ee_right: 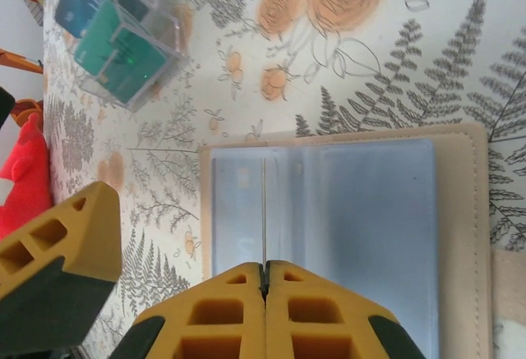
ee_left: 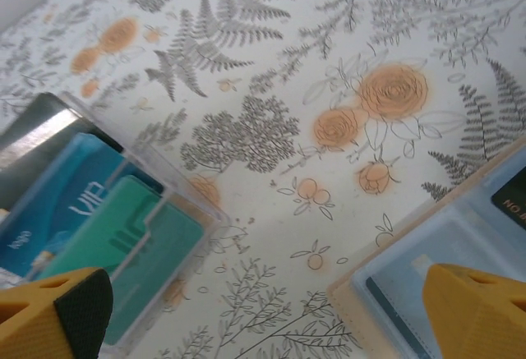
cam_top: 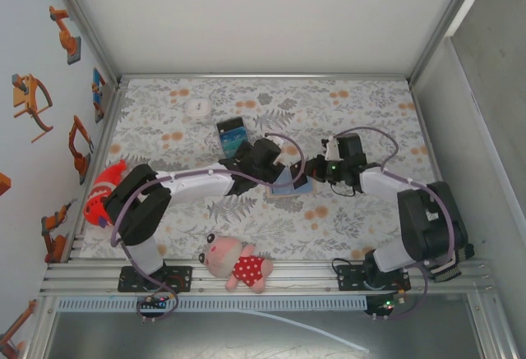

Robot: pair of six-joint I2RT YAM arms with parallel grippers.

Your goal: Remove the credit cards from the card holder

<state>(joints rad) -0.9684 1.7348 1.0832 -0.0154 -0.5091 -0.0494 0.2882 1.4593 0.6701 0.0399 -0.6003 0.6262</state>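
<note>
The card holder [ee_right: 460, 236] lies open on the flowered tablecloth, tan-rimmed with blue-grey inner faces; it also shows in the top view [cam_top: 296, 183] and the left wrist view [ee_left: 427, 252]. My right gripper [ee_right: 265, 267] is shut on a black card, held in the air over the holder. My left gripper [ee_left: 263, 318] hangs open above the cloth, one fingertip [ee_left: 481, 310] over the holder's corner, the other [ee_left: 53, 310] over a clear box [ee_left: 164, 186] holding teal and blue cards [ee_left: 90, 219].
The clear box [cam_top: 231, 135] stands just behind the left wrist and at the upper left of the right wrist view [ee_right: 123, 39]. A stuffed toy [cam_top: 238, 264] lies at the front edge, a red thing [cam_top: 103, 191] at the left edge, a white disc [cam_top: 198, 108] at the back.
</note>
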